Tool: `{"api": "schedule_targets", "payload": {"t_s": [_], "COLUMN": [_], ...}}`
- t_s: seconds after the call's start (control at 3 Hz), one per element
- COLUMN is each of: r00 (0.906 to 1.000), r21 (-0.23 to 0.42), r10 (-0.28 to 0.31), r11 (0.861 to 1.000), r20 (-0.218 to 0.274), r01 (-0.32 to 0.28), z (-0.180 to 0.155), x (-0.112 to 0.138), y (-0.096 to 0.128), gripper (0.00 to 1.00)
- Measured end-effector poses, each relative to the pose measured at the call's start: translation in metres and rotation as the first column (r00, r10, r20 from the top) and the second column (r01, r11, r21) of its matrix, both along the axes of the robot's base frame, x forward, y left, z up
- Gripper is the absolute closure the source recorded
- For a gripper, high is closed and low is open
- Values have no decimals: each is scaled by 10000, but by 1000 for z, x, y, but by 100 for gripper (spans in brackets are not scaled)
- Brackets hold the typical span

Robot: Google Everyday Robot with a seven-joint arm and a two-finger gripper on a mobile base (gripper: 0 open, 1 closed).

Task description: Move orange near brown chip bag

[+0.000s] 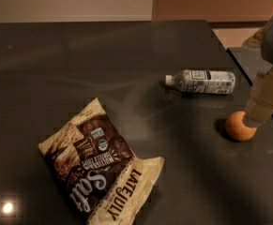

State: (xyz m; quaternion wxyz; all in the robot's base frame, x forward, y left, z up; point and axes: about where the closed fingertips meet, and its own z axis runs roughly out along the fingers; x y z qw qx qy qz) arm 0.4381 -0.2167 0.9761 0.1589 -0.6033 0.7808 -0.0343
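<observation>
Hand (254, 119) at the orange (238, 127), on the right side of the dark desk (79, 69).
The orange sits near the desk's right edge, with the hand against its upper right side; the hand is open. The brown chip bag (98, 168) lies flat at lower left, well apart from the orange. A water bottle (201, 81) lies on its side behind the orange.
</observation>
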Motion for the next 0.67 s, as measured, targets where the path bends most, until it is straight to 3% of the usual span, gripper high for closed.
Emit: {"api": "schedule_targets", "payload": {"t_s": [0.67], "r00": [9998], "r21": [192], "r10": [206], "r11": [9996], "r20": [-74], "r01": [-204], "z": [-2], "x": [-8], "y": [1], "gripper": [0]}}
